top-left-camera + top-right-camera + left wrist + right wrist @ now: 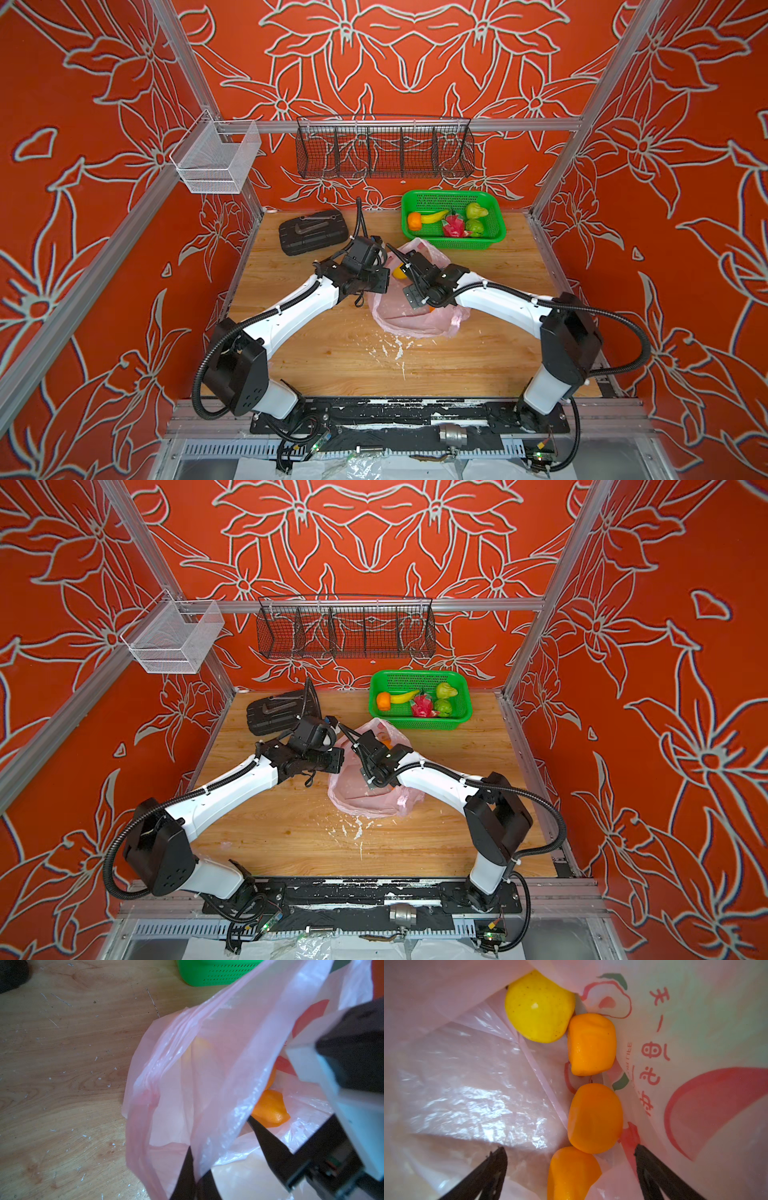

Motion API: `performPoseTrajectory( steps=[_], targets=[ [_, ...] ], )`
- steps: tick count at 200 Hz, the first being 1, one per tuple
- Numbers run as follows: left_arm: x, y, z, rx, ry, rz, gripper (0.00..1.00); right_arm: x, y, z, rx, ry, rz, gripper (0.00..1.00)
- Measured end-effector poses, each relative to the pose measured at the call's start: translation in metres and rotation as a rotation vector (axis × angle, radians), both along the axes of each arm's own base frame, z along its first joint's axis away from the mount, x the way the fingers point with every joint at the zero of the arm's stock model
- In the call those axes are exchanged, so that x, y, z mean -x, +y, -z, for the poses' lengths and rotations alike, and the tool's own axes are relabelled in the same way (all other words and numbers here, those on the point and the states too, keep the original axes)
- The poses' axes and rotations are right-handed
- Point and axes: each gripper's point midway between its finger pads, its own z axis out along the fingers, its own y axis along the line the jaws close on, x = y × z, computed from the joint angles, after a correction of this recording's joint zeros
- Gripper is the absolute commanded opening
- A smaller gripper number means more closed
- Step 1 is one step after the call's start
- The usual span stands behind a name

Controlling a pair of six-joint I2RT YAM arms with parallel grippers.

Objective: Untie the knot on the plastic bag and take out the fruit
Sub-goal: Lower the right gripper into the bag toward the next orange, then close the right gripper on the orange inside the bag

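The left gripper (196,1167) was clamped tight on a fold at the rim of the thin translucent pale-pink plastic bag (176,1084), holding that edge up as a taut ridge. Close beside it, the right gripper (570,1151) reached down through the bag's open mouth with its fingers (497,1159) spread wide and nothing in their grasp.

2 of the 3 smooth orange toy fruits (595,1118) lay in the gap between those fingers. Past the tips, the 3rd touched a round yellow toy fruit (538,1007) that was tucked into the bag's far fold. All 4 sat in a row along the printed wall, and the crinkled film on the other side of the right gripper was bare.

Outward from the left gripper, the light wooden table (332,353) lay bare, flecked with white crumbs. Beyond both grippers a green perforated plastic basket (457,243) stood just past the bag's far edge; whether they touched could not be told. It held 1 orange, a yellow banana (434,217), a pink-red dragon fruit (453,227) and 2 green fruits. A black moulded tool tray (313,230) lay farther off on the left gripper's side, apart from the bag.
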Motion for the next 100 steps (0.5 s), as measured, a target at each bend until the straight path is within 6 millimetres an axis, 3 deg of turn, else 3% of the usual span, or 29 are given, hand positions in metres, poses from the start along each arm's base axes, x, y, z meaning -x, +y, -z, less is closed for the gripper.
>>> performPoseTrajectory(
  steps=[84,100],
  targets=[
    [0.004,0.004,0.011,-0.016,0.017,-0.005,0.05,-0.023,-0.016,0.044,0.067,0.05,0.058,0.97],
    [0.004,0.004,0.012,-0.017,0.019,-0.006,0.05,-0.027,-0.017,0.049,0.051,0.058,0.067,0.92]
  ],
)
